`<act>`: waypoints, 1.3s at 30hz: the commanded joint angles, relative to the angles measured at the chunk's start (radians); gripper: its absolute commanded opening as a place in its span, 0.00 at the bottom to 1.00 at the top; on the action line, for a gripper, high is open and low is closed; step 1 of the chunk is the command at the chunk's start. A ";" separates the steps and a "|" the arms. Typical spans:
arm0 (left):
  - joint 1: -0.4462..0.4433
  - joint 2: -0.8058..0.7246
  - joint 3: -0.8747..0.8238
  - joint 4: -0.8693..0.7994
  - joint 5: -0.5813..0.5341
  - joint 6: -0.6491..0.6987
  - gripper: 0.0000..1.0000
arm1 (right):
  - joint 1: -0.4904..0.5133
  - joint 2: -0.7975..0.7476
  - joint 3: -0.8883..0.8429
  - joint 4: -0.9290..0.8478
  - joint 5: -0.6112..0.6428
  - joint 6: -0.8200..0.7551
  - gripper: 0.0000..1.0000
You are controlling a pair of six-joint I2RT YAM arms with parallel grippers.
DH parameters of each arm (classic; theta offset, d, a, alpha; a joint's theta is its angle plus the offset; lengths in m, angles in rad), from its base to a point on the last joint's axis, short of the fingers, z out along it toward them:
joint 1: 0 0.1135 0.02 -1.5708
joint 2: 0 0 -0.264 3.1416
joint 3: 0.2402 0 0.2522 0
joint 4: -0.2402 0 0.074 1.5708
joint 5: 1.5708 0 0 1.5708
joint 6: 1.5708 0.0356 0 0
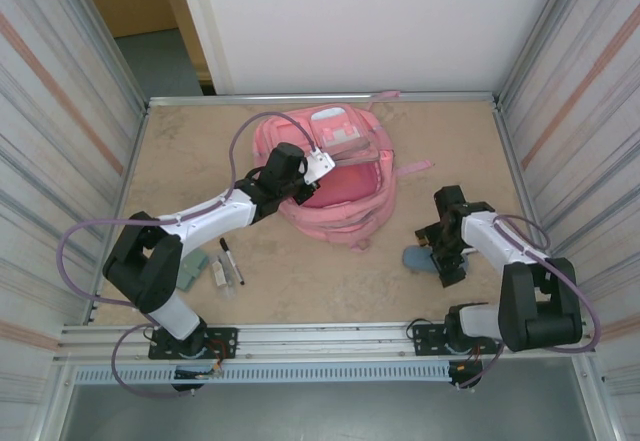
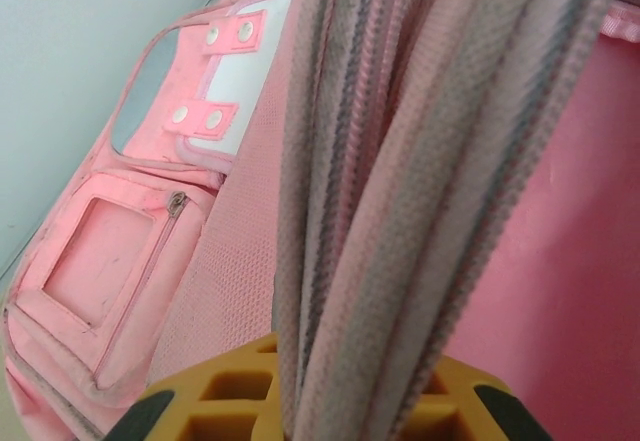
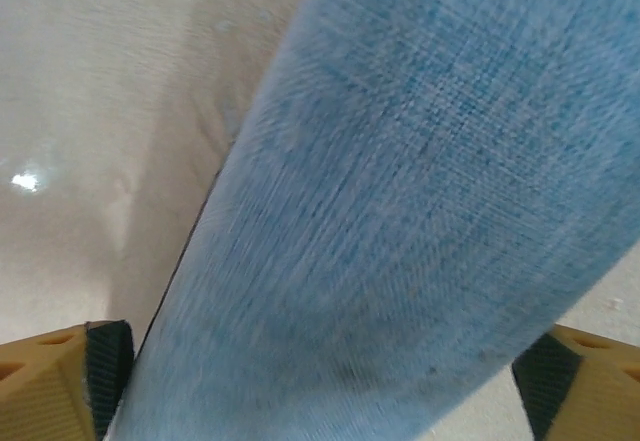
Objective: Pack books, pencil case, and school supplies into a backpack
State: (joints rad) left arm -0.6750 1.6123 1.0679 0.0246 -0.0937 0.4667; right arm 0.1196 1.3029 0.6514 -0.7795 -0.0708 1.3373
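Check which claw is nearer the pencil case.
Right. The right claw straddles the pencil case, jaws open; the left claw is far off, shut on the backpack.

No readable text, brand, number or sign in any view. Backpack front patches: plain fabric and snaps, no print legible. Marker pen: too small to make out lettering. Pencil case: blurred weave close up, nothing to read.
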 commanded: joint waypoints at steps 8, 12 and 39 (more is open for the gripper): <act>-0.017 -0.070 0.067 -0.022 0.079 -0.029 0.00 | 0.050 -0.151 -0.024 0.040 -0.018 0.109 0.52; -0.017 -0.076 0.101 -0.041 0.113 -0.036 0.00 | 0.181 -0.306 0.017 0.086 0.000 0.208 0.42; -0.011 -0.017 0.296 -0.124 0.149 -0.143 0.00 | 0.489 0.196 0.456 0.347 0.064 0.223 0.76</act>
State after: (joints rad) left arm -0.6785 1.6104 1.2953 -0.2127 0.0006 0.3607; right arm 0.6025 1.5620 1.1431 -0.3859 -0.0280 1.6154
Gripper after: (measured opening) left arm 0.137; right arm 0.780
